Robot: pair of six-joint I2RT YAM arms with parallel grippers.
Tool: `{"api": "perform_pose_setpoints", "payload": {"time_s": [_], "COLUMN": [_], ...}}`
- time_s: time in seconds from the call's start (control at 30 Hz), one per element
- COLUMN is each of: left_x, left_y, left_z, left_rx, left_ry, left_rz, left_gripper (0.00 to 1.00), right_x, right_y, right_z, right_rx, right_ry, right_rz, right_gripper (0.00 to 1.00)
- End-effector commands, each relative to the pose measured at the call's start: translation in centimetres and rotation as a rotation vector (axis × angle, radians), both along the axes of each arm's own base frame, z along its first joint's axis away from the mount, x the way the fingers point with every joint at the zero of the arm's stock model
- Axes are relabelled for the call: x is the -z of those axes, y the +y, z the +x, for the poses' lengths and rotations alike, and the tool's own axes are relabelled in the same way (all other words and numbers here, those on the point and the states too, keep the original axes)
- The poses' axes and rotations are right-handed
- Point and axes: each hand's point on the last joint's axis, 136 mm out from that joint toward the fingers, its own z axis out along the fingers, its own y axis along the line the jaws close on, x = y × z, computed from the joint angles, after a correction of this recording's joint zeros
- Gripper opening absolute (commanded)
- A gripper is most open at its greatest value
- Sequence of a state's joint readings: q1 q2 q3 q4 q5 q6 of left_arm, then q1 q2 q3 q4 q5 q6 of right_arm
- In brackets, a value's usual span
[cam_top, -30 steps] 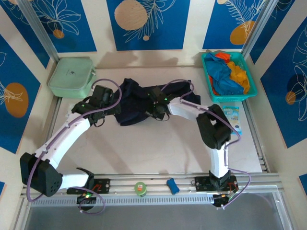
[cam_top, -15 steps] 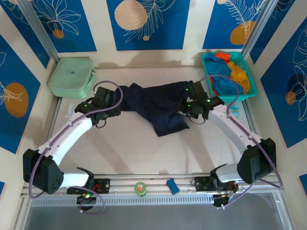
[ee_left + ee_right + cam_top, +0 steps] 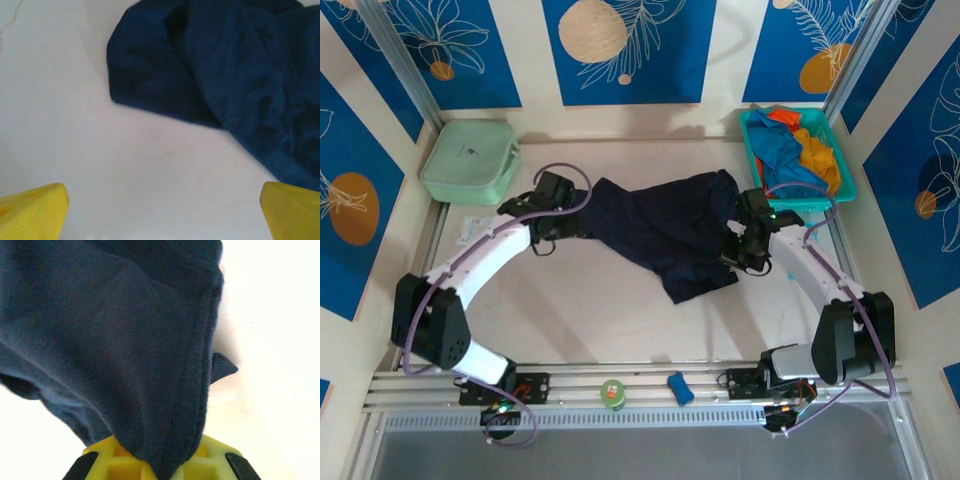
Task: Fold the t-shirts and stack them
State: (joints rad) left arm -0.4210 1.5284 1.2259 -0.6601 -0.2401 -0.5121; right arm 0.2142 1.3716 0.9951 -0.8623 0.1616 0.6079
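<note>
The dark navy t-shirt (image 3: pixel 665 228) lies partly spread on the white table, crumpled along its near edge. My right gripper (image 3: pixel 736 250) is shut on its right hem; in the right wrist view the navy cloth (image 3: pixel 125 340) hangs bunched out of the yellow jaws of that gripper (image 3: pixel 170 467). My left gripper (image 3: pixel 578 216) hovers at the shirt's left edge. In the left wrist view its gripper (image 3: pixel 162 215) stands open over bare table, with the navy shirt (image 3: pixel 225 75) just ahead and to the right. Bright blue (image 3: pixel 780 150), orange (image 3: pixel 818 150) and red (image 3: pixel 783 117) t-shirts lie heaped in the basket.
The teal basket (image 3: pixel 808 205) stands at the back right and a pale green lidded box (image 3: pixel 470 160) at the back left. A printed leaflet (image 3: pixel 810 243) lies near the right arm. A green roll (image 3: pixel 612 393) and a small blue object (image 3: pixel 679 387) sit on the near rail.
My right gripper has dragged the navy shirt's hem rightward and then a little nearer, stretching the shirt out. My left gripper has moved right, up to the shirt's left edge.
</note>
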Motion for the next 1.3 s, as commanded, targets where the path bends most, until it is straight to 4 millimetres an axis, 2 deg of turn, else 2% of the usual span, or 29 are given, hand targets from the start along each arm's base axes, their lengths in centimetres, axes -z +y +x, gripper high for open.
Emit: {"api": "perform_pose_setpoints", "payload": {"time_s": [0.0, 0.17, 0.27, 0.33, 0.43, 0.6, 0.7, 0.73, 0.77, 0.83, 0.9, 0.93, 1.0, 1.13, 1.27], "left_x": [-0.9, -0.7, 1.3, 3.3, 5.7, 7.4, 7.6, 7.3, 7.0, 6.1, 5.0, 4.2, 2.7, -2.0, -6.6], "left_y": [-0.7, -0.7, -0.9, -1.1, -1.4, -1.4, -1.7, -1.9, -2.1, -2.3, -2.4, -2.5, -2.7, -3.3, -3.5], "left_z": [3.4, 9.3, 12.7, 14.2, 15.5, 16.3, 16.7, 16.8, 16.9, 17.1, 17.4, 17.6, 17.9, 18.5, 16.9], "left_rx": [0.004, -0.034, -0.043, -0.041, -0.036, -0.041, -0.038, -0.035, -0.03, -0.026, -0.021, -0.015, -0.001, 0.06, 0.125], "left_ry": [-0.047, -0.065, -0.018, 0.025, 0.07, 0.087, 0.078, 0.068, 0.055, 0.026, -0.002, -0.022, -0.06, -0.157, -0.247], "left_rz": [0.045, 0.062, 0.051, 0.043, 0.041, 0.036, 0.006, -0.006, -0.016, -0.034, -0.042, -0.045, -0.054, -0.073, -0.063], "left_gripper": [1.0, 1.0, 1.0, 1.0, 1.0, 0.99, 0.81, 0.68, 0.5, 0.26, 0.06, 0.0, 0.0, 0.0, 0.0], "right_x": [1.2, 0.9, 0.2, -0.2, -0.6, -0.4, -0.1, 0.0, 0.1, 0.1, 0.1, 0.1, 0.1, 0.2, 0.6], "right_y": [-1.1, -0.7, -0.5, -0.4, -0.3, -0.1, 0.0, 0.1, 0.1, 0.1, 0.2, 0.3, 0.2, 0.1, 0.0], "right_z": [0.1, 1.0, 1.5, 1.8, 2.2, 2.5, 2.6, 2.5, 2.5, 2.5, 2.4, 2.4, 2.3, 2.1, 2.0], "right_rx": [-0.004, -0.011, -0.021, -0.028, -0.032, -0.04, -0.043, -0.044, -0.041, -0.041, -0.043, -0.045, -0.044, -0.045, -0.036], "right_ry": [0.025, 0.009, -0.009, -0.02, -0.028, -0.021, -0.011, -0.006, -0.006, -0.005, -0.004, -0.004, -0.004, -0.001, 0.004], "right_rz": [-0.059, -0.04, -0.035, -0.034, -0.028, -0.022, -0.016, -0.014, -0.011, -0.008, -0.003, -0.001, -0.002, -0.008, -0.007], "right_gripper": [0.0, 0.0, 0.0, 0.0, 0.0, 0.0, 0.0, 0.0, 0.0, 0.0, 0.0, 0.0, 0.0, 0.0, 0.0]}}
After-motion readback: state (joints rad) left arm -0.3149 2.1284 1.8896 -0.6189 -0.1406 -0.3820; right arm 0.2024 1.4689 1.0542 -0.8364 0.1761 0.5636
